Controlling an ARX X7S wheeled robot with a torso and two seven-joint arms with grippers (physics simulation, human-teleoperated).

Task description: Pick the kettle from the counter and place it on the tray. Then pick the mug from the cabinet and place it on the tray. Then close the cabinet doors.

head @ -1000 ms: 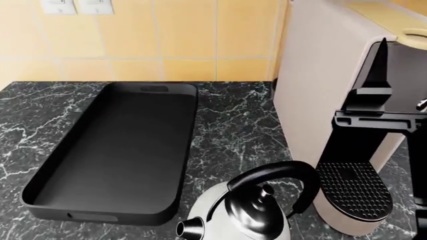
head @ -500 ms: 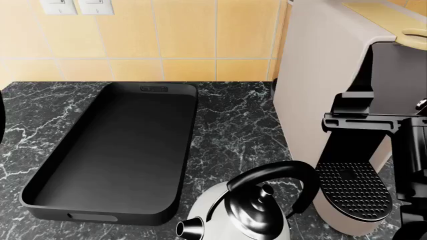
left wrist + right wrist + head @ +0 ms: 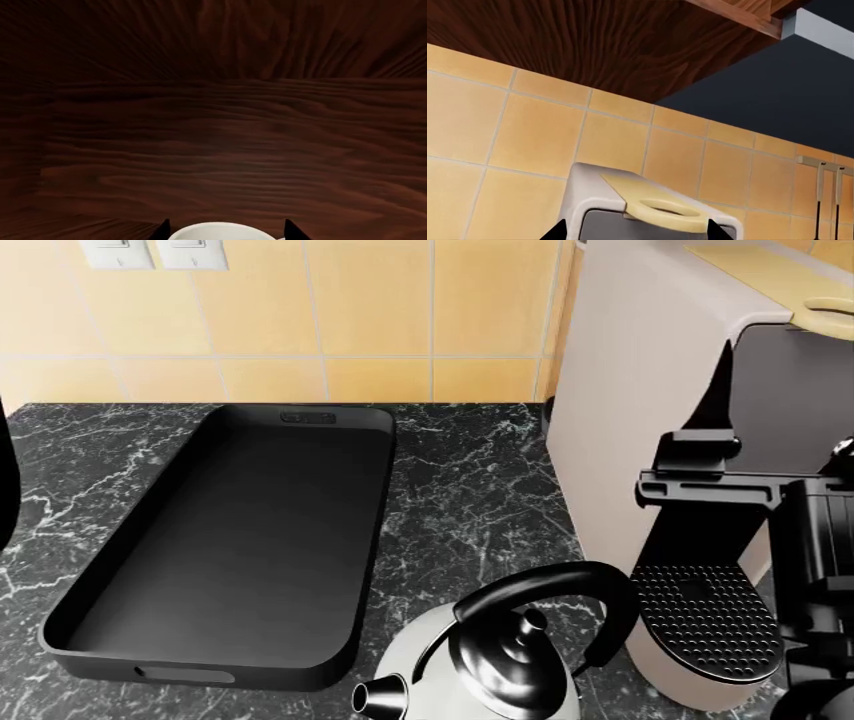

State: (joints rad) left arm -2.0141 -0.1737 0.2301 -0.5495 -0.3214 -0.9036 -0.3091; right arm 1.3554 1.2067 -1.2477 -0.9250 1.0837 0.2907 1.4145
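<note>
The kettle (image 3: 481, 665) stands on the worktop (image 3: 467, 490) at the near edge of the head view, just right of the tray's (image 3: 80, 645) near right corner and just left of the coffee machine's (image 3: 641, 420) perforated drip grate (image 3: 705, 620). Its spout (image 3: 376, 698) points toward the near left, and its black arched handle (image 3: 561, 590) rises over the knobbed lid (image 3: 531, 622). The tray lies lengthwise on the worktop, running from the near edge back toward the yellow tiled wall (image 3: 374, 310), and nothing sits in it.

The right arm shows at the head view's right edge, in front of the coffee machine; one black fingertip (image 3: 725, 380) of the right end effector (image 3: 635, 230) points upward. In the right wrist view two dark fingertips stand well apart with nothing between them, framing the top of the coffee machine and its pale lid with a loop tab (image 3: 660, 207), so that end effector is spread.

The left wrist view faces dark wood panelling (image 3: 213, 125). Two black fingertips of the left end effector (image 3: 227, 231) flank a white rounded rim, probably the mug (image 3: 223, 232), though too little shows to be sure. Whether the fingers press it cannot be told.
</note>
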